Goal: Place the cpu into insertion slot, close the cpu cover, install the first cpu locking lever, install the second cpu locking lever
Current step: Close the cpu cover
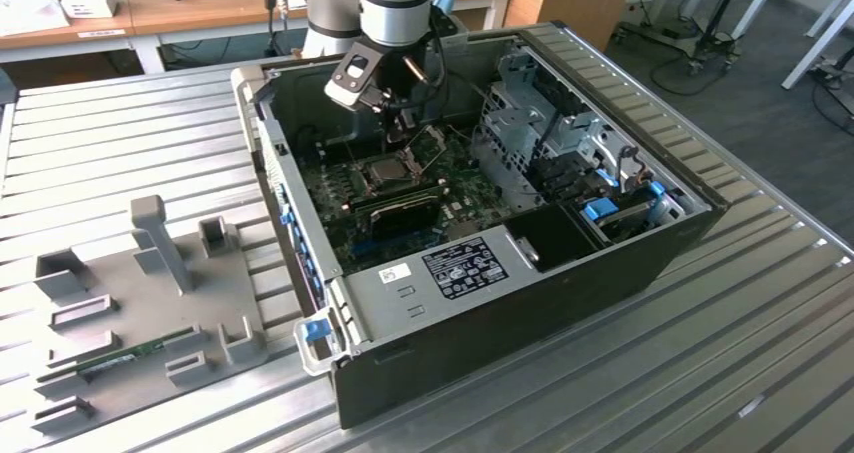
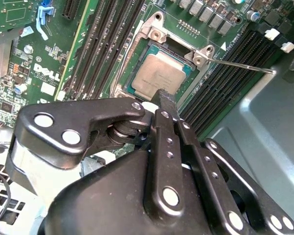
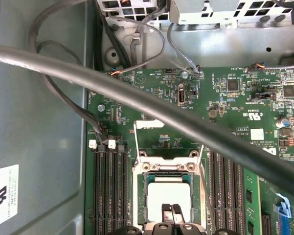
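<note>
Hovering inside the open computer case (image 1: 534,303), my pincer (image 3: 172,211) has its fingertips pressed together, nothing between them, just above one edge of the cpu (image 3: 169,193). The cpu lies flat in the insertion slot (image 3: 146,196) on the green board (image 3: 225,103), between the banks of long memory slots. I judge the cpu cover (image 3: 149,124) to be tipped up on its hinge, not closed; one thin locking lever (image 2: 242,66) juts free. Seating looks complete, so care applies to the cover:
1. Confirm all four chip edges sit level within the rim
2. Bear only on the metal frame, never on the chip top
3. Move slowly and stay off the lever and the grey cable (image 3: 137,98)
</note>
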